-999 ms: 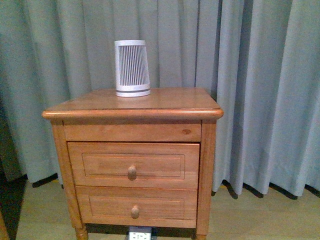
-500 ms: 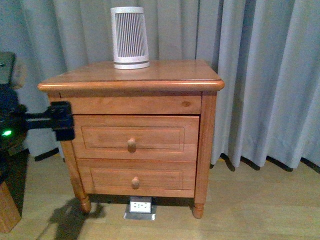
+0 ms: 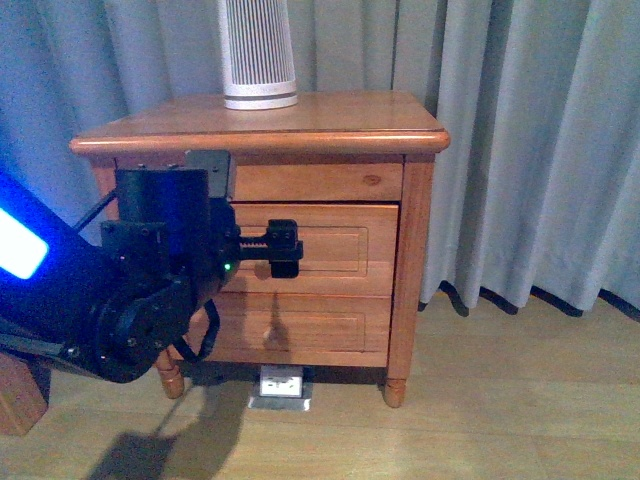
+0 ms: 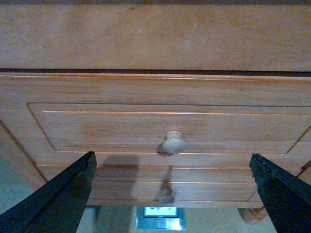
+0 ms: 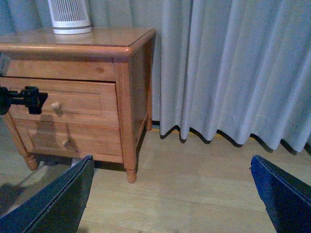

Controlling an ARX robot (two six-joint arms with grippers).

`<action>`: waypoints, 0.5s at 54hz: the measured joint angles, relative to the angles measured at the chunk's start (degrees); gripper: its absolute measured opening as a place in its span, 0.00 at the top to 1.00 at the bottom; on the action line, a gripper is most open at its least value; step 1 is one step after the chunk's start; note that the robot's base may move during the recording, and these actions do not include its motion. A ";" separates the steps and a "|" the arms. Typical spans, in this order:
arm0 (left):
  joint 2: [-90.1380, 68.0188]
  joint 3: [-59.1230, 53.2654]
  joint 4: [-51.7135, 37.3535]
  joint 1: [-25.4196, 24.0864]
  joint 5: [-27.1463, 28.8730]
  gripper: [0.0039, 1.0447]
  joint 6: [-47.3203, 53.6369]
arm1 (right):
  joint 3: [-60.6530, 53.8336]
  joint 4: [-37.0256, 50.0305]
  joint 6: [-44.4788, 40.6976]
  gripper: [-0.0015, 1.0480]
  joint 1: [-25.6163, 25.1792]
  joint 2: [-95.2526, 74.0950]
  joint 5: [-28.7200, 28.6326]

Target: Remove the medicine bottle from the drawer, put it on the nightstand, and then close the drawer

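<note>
From the front, the small orange-brown wooden nightstand (image 3: 420, 300) stands before grey curtains (image 3: 530, 150), with a white ribbed tapered device (image 3: 258, 50) on its tabletop. The upper wooden drawer with the framed panel front (image 3: 340, 250) is shut. The tiny white medicine bottle shows nowhere; I'd judge it lies inside. The black left arm (image 3: 150, 290) reaches in low from the left. Its left claw (image 3: 283, 247) is held level at the drawer front and covers the spot where the handle would be.

From the left wrist, the round pale wooden knob (image 4: 174, 142) sits straight ahead, centred between the two black fingers (image 4: 63, 194), which are spread wide and hold nothing. The knob juts out toward the claw, near but not touching.

From the right wrist, the right claw (image 5: 171, 160) is spread and empty, well apart from the nightstand and off its right side above the wooden floor (image 5: 194, 194). The left arm is plainly the nearer.
</note>
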State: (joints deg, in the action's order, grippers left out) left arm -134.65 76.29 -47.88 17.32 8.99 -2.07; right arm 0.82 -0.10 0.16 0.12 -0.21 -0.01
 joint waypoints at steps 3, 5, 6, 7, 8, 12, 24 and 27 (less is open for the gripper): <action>-1.97 2.25 0.68 0.28 0.13 0.06 -0.15 | 0.00 0.00 0.00 0.07 0.00 0.00 0.00; -3.06 3.58 1.09 0.39 0.37 0.06 -0.17 | 0.00 0.00 0.00 0.07 0.00 -0.02 0.00; -3.82 4.42 1.31 0.48 0.50 0.06 -0.20 | 0.00 0.00 0.00 0.07 0.00 -0.02 0.00; -4.17 4.81 1.46 0.50 0.57 0.06 -0.26 | 0.00 0.00 -0.02 0.07 0.00 0.00 0.00; -4.90 5.68 1.86 0.52 0.70 0.06 -0.44 | 0.00 0.00 0.00 0.07 0.00 -0.02 0.00; -7.17 8.72 3.74 0.55 1.64 0.06 -1.18 | 0.00 0.00 0.00 0.07 0.00 -0.02 0.00; -13.05 18.14 7.87 0.63 2.56 0.06 -2.25 | 0.00 0.00 0.00 0.07 0.00 -0.02 0.00; -14.69 20.92 8.68 0.70 2.71 0.06 -2.25 | 0.00 0.00 0.00 0.07 0.00 -0.02 0.00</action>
State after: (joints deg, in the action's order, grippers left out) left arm -149.34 97.21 -39.20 18.02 11.70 -4.32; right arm 0.82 -0.10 0.16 0.12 -0.23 -0.01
